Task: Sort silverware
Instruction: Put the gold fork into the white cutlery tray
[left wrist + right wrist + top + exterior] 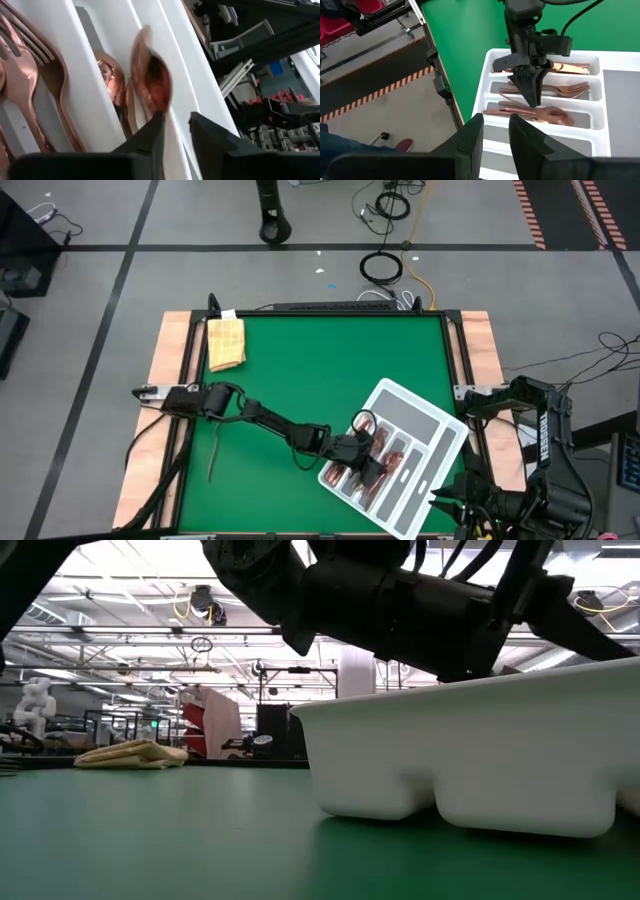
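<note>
A white tray (400,392) sits at the green mat's near right. Its slots hold copper silverware: forks (560,90), spoons (545,114) and more pieces (570,66) in the slot beyond. My left gripper (532,100) hangs over the spoon slot, fingers open (175,120). A blurred spoon (150,80) stands just ahead of them, against the slot's wall. One slim piece (212,460) lies flat on the mat at the near left. My right gripper (495,125) waits open and high off the table's near right corner (445,500). My left gripper's fingers slant down into the tray's spoon slot. The spoon's bowl (152,87) shows right at one fingertip (157,122), blurred. I cannot tell whether that fingertip touches it. Nothing lies between the two fingers.
A folded yellow cloth (225,340) lies at the mat's far left corner (130,753). Wooden boards (165,380) and black rails border the mat. In the low view the tray's wall (480,760) fills the right side. Green mat spreads between the cloth and the tray.
</note>
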`<action>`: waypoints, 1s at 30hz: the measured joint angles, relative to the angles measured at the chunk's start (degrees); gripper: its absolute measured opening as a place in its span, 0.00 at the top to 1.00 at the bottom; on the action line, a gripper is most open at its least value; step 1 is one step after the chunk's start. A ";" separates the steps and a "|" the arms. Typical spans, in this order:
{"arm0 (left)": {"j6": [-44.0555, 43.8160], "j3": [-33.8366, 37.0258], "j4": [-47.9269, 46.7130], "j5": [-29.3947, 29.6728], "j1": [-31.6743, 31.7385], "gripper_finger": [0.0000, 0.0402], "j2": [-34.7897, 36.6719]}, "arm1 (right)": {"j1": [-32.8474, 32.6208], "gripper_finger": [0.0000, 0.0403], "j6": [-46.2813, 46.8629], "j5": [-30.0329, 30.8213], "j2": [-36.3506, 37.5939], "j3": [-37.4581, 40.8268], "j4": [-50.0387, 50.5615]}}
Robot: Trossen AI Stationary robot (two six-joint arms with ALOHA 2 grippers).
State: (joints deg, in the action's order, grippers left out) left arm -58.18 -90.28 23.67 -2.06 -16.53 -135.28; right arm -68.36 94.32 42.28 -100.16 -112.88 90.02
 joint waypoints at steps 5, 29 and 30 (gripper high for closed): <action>-1.58 0.00 0.12 -1.47 1.16 0.64 0.05 | 0.00 0.80 0.32 0.00 0.00 0.00 -0.06; -27.89 15.48 -94.95 18.74 -11.12 0.56 53.43 | 0.00 0.80 -1.10 1.38 -0.26 0.00 -0.07; -33.23 18.32 -94.45 18.87 -13.39 0.56 54.31 | 0.01 0.80 -1.02 1.36 -0.26 0.00 -0.07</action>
State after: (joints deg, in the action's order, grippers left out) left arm -91.41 -71.96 -70.77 16.82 -29.92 -80.97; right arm -68.35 93.30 43.65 -100.42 -112.88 89.95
